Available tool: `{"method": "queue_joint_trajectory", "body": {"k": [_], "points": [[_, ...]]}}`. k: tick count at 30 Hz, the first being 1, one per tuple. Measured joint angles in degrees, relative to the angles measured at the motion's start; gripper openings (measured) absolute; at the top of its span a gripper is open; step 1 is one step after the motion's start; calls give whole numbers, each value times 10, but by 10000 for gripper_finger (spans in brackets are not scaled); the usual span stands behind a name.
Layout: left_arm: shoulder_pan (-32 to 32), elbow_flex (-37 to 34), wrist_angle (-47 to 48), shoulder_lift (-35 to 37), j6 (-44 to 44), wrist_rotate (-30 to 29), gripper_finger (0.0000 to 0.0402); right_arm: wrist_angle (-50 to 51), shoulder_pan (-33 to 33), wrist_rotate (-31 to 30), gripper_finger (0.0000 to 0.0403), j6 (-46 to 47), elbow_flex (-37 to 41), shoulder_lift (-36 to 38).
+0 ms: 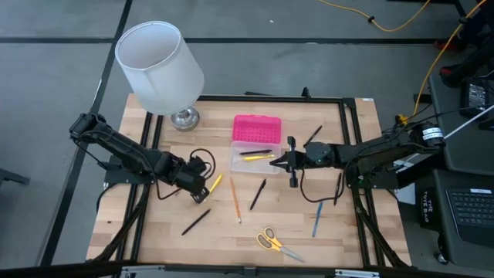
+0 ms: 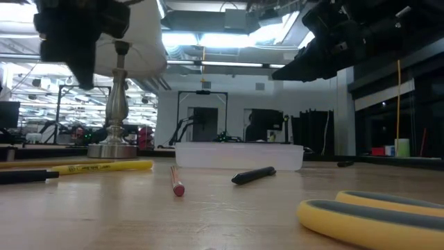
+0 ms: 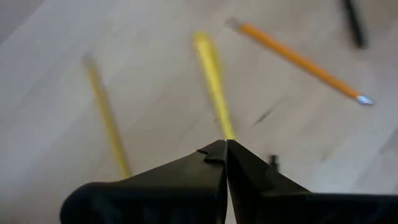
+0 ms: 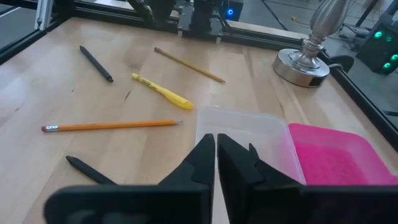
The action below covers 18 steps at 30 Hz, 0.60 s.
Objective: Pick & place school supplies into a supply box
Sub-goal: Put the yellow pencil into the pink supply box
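Observation:
The supply box (image 1: 248,165) is clear, its pink lid (image 1: 257,127) lying open behind it; a yellow pen (image 1: 258,157) and a dark pen lie inside. My right gripper (image 4: 216,147) hovers over the box's right end, open by a narrow gap, with nothing between its fingers. My left gripper (image 3: 225,147) is shut and points down, above a yellow pen (image 1: 215,183) that lies flat on the table. An orange pencil (image 1: 235,199), black pens (image 1: 258,193), a blue pen (image 1: 316,218) and yellow-handled scissors (image 1: 274,242) lie loose on the wood.
A lamp with a white shade (image 1: 158,66) stands on its metal base (image 1: 184,117) at the far left, close to the box. A black frame (image 1: 347,100) borders the tabletop. Cables trail beside both arms.

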<state>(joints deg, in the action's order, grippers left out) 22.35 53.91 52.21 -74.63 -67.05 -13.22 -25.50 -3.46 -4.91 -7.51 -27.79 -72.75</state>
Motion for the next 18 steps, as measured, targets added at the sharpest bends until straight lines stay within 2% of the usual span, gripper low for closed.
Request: {"method": "queue_joint_trajectory", "body": {"k": [6, 18], "points": [[0, 0, 63, 0, -76, 28, 31, 0, 0, 0, 11, 0, 0, 0], [0, -1, 70, -3, -85, 21, 111, 1, 0, 0, 24, 0, 0, 0]]}}
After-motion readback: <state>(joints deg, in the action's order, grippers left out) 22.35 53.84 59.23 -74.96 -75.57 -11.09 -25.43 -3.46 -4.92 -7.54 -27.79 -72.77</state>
